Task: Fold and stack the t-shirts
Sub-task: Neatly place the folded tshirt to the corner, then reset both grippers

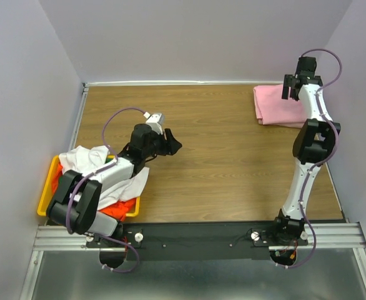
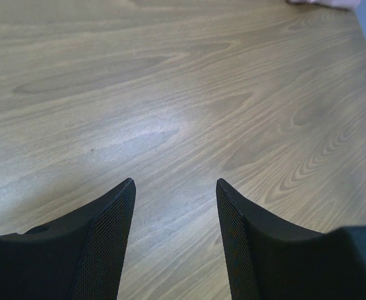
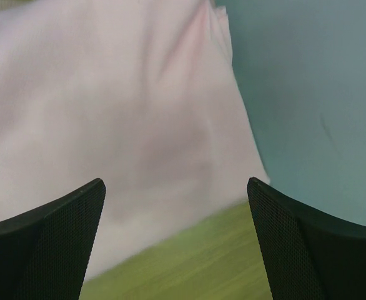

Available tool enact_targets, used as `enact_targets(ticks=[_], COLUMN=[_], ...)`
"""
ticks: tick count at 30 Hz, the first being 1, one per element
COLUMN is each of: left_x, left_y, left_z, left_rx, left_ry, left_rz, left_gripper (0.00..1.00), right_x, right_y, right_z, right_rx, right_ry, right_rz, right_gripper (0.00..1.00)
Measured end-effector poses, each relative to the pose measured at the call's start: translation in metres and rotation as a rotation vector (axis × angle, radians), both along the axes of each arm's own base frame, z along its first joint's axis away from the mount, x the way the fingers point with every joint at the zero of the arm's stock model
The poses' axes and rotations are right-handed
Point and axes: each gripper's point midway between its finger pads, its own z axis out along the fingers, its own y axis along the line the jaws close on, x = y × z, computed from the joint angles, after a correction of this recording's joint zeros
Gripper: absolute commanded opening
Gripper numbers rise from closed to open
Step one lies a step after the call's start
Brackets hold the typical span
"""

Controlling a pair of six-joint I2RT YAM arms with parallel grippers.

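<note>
- Overhead, top external view: folded rose-pink t-shirt (image 1: 276,106) at two o'clock on the table (image 1: 233,175), in the far right corner; right gripper (image 1: 290,90) just above its right edge. Yellow bin (image 1: 45,200) at eight o'clock, heaped with a crumpled white t-shirt (image 1: 86,157) and an orange t-shirt (image 1: 123,206). Left gripper (image 1: 173,144) near the centre, over bare wood, well apart from both piles.
- Next, left wrist view: fingers (image 2: 102,250) parted and empty, with only wood grain beneath; sliver of pink cloth at one o'clock, at the top edge.
- Lastly, right wrist view: fingers (image 3: 52,237) spread wide, released, nothing between them; pink cloth filling nine to twelve o'clock, its edge running down toward five o'clock; wall (image 3: 308,94) at two o'clock.
- Step in hand, as judged: clearing the first folded shirt and fetching the next. Lift the right gripper straight up before swinging away, so no fingertip drags the fold open. Send the left gripper to eight o'clock, pinch the topmost white shirt alone, then spread it flat at centre before folding.
</note>
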Motion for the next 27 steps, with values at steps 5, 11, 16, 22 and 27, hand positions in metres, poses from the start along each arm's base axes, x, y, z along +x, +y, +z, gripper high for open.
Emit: enact_targets(ticks=[5, 11, 16, 22, 27], left_x=[-0.001, -0.003, -0.009, -0.022, -0.027], left_y=[0.008, 0.022, 0.037, 0.048, 0.053], left_z=[0.043, 0.094, 0.125, 0.164, 0.204], left_rx=[-0.023, -0.021, -0.016, -0.037, -0.02], left_ry=[-0.102, -0.219, -0.283, -0.352, -0.413], left_rz=[0.031, 0.086, 0.137, 0.165, 0.159], left_gripper=[0.63, 0.63, 0.63, 0.63, 0.63], right_x=[-0.036, -0.078, -0.118, -0.188, -0.22], right_y=[0.021, 0.071, 0.16, 0.239, 0.269], right_z=[0.023, 0.083, 0.08, 0.037, 0.04], right_rx=[0.087, 0.18, 0.279, 0.437, 0.534], right_ry=[-0.057, -0.264, -0.307, -0.222, -0.234], right_rz=[-0.012, 0.048, 0.212, 0.377, 0.459], right_gripper=[1.0, 1.0, 1.0, 1.0, 1.0])
